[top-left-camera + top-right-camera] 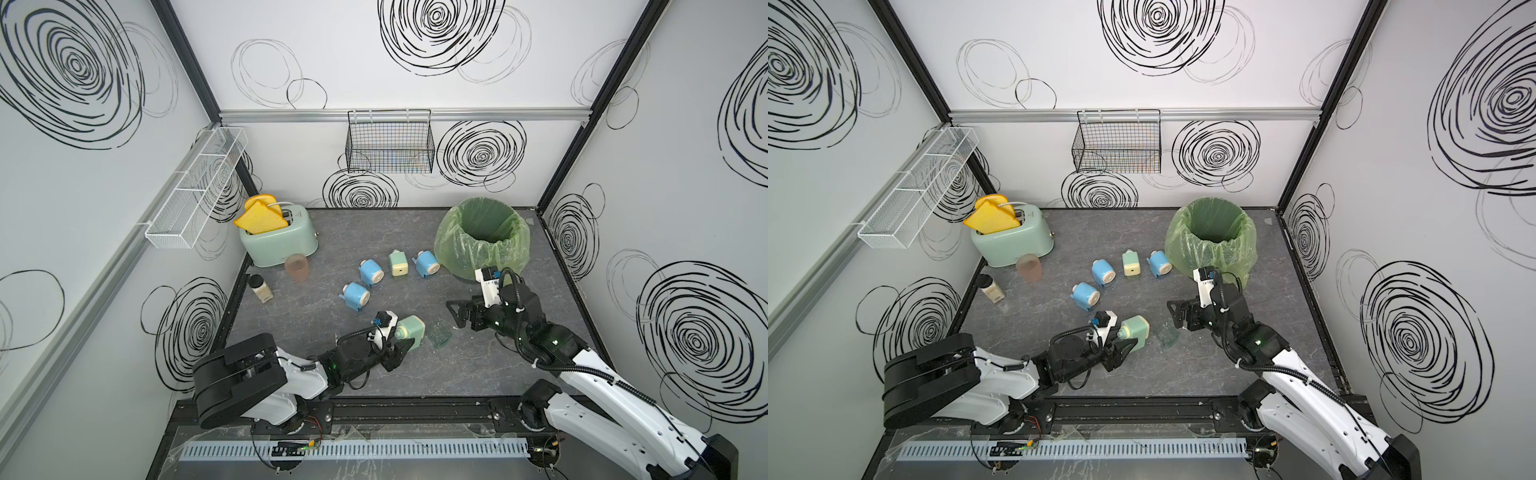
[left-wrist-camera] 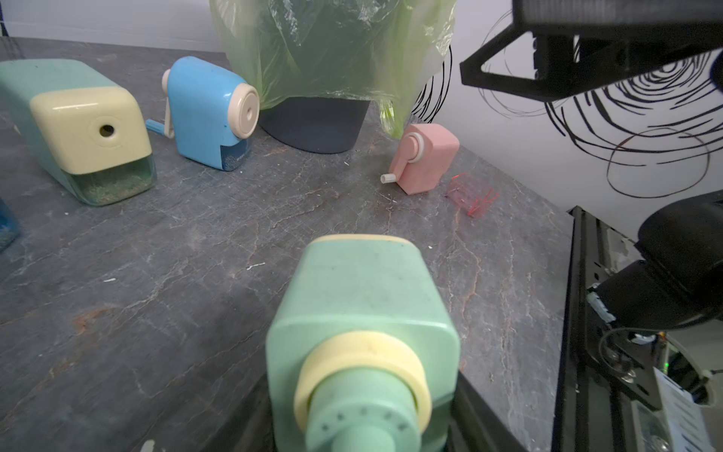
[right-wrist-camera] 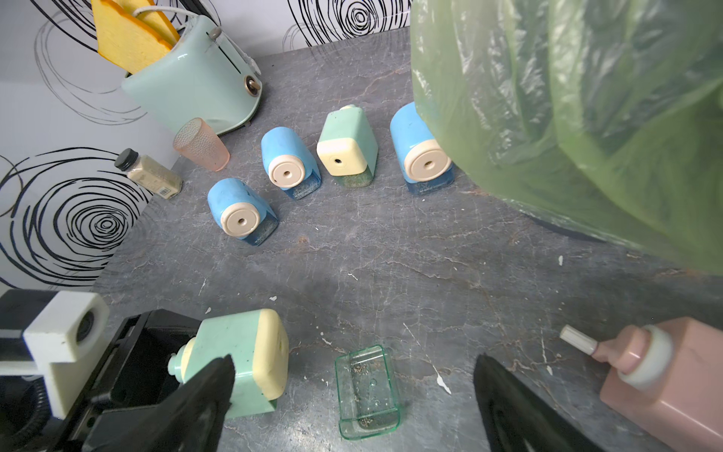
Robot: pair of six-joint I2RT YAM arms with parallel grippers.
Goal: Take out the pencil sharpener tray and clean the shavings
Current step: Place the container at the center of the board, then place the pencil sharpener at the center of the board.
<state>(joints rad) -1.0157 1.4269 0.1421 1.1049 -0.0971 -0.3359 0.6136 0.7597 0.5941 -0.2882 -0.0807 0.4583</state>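
The green sharpener [image 1: 412, 329] is gripped by the left tool [image 1: 401, 340], likely for steadiness. Its removed tray [image 1: 438, 334] is left just beside it, below the wide-spread right tool [image 1: 454, 315].

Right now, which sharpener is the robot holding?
The mint-green sharpener at the front, clamped between the jaws of the left gripper, its tray lying out beside it. Its green twin stands free, tray in.

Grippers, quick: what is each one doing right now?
Left gripper: shut on the green pencil sharpener.
Right gripper: open, holding nothing.
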